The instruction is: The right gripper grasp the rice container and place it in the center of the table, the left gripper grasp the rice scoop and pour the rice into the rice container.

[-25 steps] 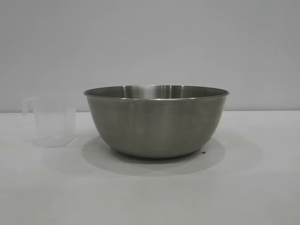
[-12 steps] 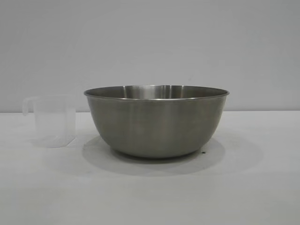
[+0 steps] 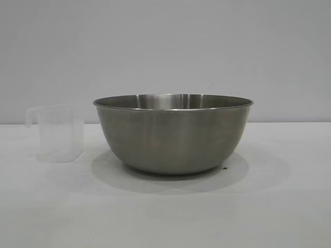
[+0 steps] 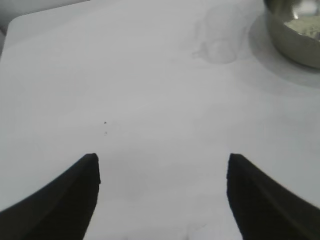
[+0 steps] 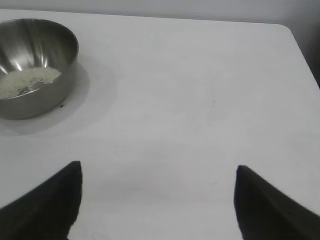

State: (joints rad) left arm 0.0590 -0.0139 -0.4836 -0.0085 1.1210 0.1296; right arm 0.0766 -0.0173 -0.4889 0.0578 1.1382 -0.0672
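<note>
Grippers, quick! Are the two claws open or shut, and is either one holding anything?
Left gripper: open, holding nothing, above the bare table.
Right gripper: open, holding nothing, away from the rice container.

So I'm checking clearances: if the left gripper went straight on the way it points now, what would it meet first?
Probably bare table. The left gripper is open and angled down at white tabletop; the rice scoop and rice container lie farther on and off to one side.

Bright even light, soft shadow under rice container (image 3: pixel 173 134), wrist views slightly blurred
</note>
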